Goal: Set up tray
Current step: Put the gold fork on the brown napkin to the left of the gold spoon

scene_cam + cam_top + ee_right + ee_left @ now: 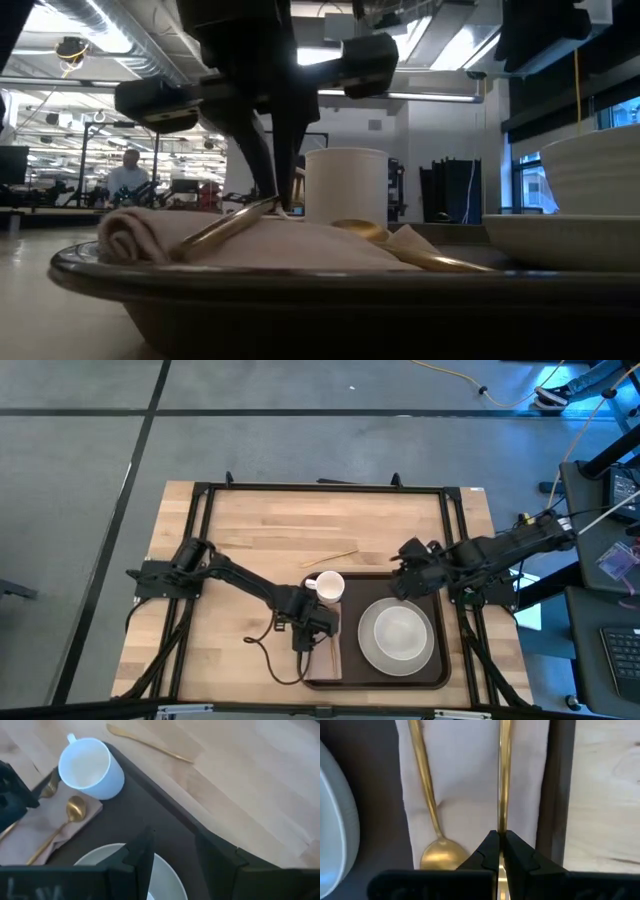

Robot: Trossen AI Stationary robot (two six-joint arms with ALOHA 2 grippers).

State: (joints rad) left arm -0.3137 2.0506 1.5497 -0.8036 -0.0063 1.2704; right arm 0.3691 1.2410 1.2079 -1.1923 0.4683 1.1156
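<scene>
Left end effector (500,851) is clamped shut on a slim gold utensil handle (504,775), holding it over the napkin at the left side of the tray; which kind of utensil it is cannot be told. Right end effector (172,851) hangs over the far right part of the tray, its fingers standing apart with nothing between them.

Beneath both arms, the wooden bench (250,530) carries everything. On its near right part sits the dark brown tray (440,682), its near edge close to the bench's near edge. Inside the tray on the right lies a white plate (398,663) with a white bowl (398,630) on it. Along the tray's left side lies a tan napkin (465,775), and a gold spoon (431,815) rests on it just beside the gripped handle. A white mug (90,767) stands upright at the tray's far left corner. Another gold utensil (150,746) lies on the bare bench beyond the tray's far edge, apart from it.

In the room behind, a person (127,175) is visible far off.
</scene>
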